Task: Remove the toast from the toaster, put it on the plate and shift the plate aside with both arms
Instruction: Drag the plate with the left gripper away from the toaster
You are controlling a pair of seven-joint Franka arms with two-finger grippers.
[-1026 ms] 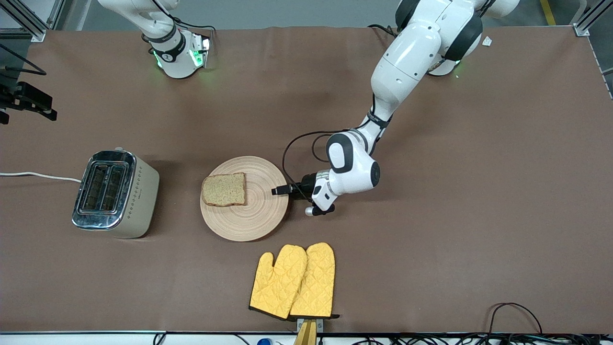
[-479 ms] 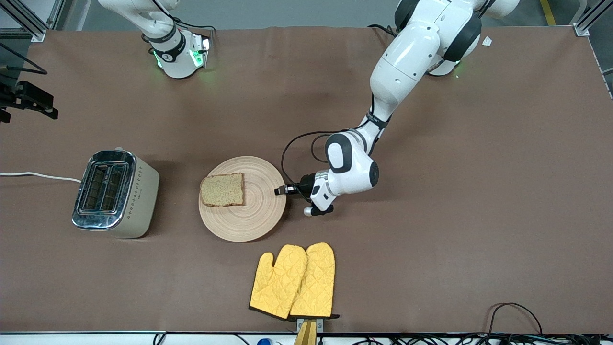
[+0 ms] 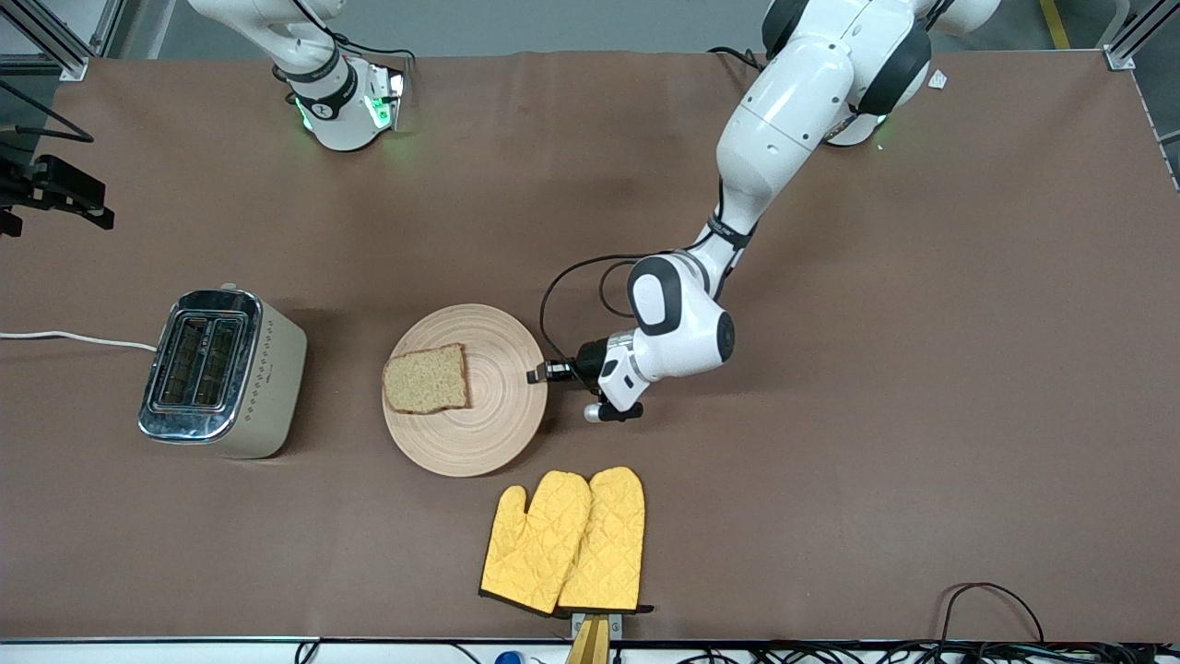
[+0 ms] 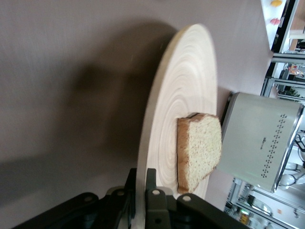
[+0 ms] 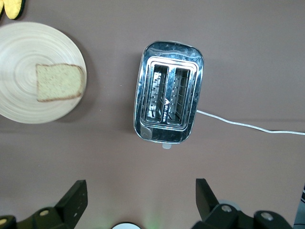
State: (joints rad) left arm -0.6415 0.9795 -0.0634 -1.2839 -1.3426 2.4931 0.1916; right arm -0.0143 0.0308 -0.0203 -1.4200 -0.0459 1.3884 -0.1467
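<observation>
On the desk, your left gripper [image 3: 537, 374] jaws clench the plate [image 3: 489, 433] rim, toast [image 3: 425, 379] aboard; right gripper [image 5: 138, 198], jaws released, waits above the toaster [image 3: 221, 371]. Next, carry the plate aside level.

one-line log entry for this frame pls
toast: on plate | toaster: slots empty | left claw: shut on plate rim | right claw: open, above toaster

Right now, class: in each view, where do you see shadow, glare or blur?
Front view: soft shadows beside the toaster and under the plate. Left wrist view: a broad dark shadow of the plate on the table. Right wrist view: glare on the toaster's chrome top.
</observation>
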